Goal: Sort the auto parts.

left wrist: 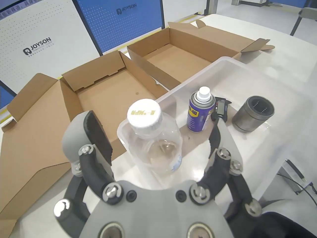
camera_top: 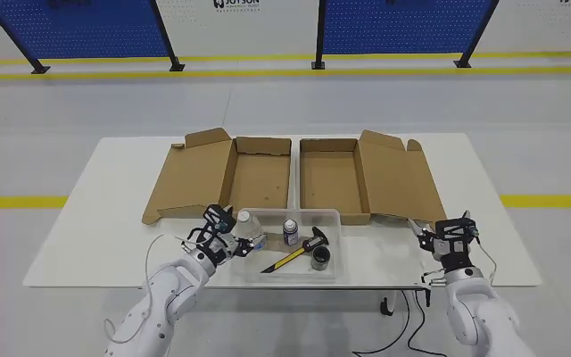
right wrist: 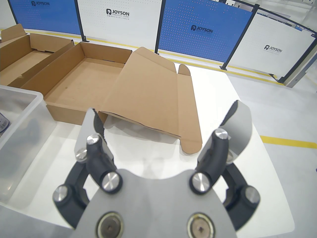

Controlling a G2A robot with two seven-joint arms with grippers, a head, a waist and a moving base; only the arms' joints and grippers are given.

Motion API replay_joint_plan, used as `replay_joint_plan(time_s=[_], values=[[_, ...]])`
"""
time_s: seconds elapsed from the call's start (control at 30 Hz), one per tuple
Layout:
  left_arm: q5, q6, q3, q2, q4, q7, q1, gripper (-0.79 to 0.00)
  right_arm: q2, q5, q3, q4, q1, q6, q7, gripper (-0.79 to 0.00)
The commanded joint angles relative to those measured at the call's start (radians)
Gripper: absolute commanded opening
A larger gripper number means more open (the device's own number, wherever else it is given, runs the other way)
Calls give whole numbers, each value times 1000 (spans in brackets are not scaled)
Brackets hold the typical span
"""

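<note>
Between left gripper's (left wrist: 154, 120) fingers (left wrist: 96, 134), spread wide to either side: clear plastic bottle with white screw cap (left wrist: 151, 144), upright at left end of clear plastic bin (left wrist: 223, 60). Farther along bin floor: blue spray can (left wrist: 199, 112), black digital caliper (left wrist: 220, 107) just beside it, grey metal cylinder (left wrist: 252, 113) near. Beyond bin, two open brown cardboard boxes (left wrist: 104, 95) side by side. Right gripper (right wrist: 165, 111): fingers (right wrist: 237, 120) likewise wide, holding nothing, above white table (right wrist: 215, 87) by right box's flattened lid.
</note>
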Motion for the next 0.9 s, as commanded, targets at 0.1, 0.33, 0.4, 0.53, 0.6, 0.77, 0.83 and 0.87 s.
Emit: replay_joint_plan(time_s=[0.1, 0.33, 0.4, 0.53, 0.6, 0.77, 0.83, 0.87], values=[[-6, -2, 26, -4, 34, -11, -23, 0, 0, 0, 0, 0, 0, 0, 0, 0], [11, 5, 56, -8, 67, 0, -39, 0, 0, 0, 0, 0, 0, 0, 0, 0], [14, 8, 63, -9, 74, 3, -42, 0, 0, 0, 0, 0, 0, 0, 0, 0], [3, 7, 70, -11, 87, 5, -49, 0, 0, 0, 0, 0, 0, 0, 0, 0], [-7, 5, 71, -12, 90, 5, -52, 0, 0, 0, 0, 0, 0, 0, 0, 0], [-4, 5, 75, -12, 95, 6, -56, 0, 0, 0, 0, 0, 0, 0, 0, 0], [-1, 7, 77, -12, 99, 8, -56, 0, 0, 0, 0, 0, 0, 0, 0, 0], [2, 9, 78, -12, 100, 9, -56, 0, 0, 0, 0, 0, 0, 0, 0, 0]])
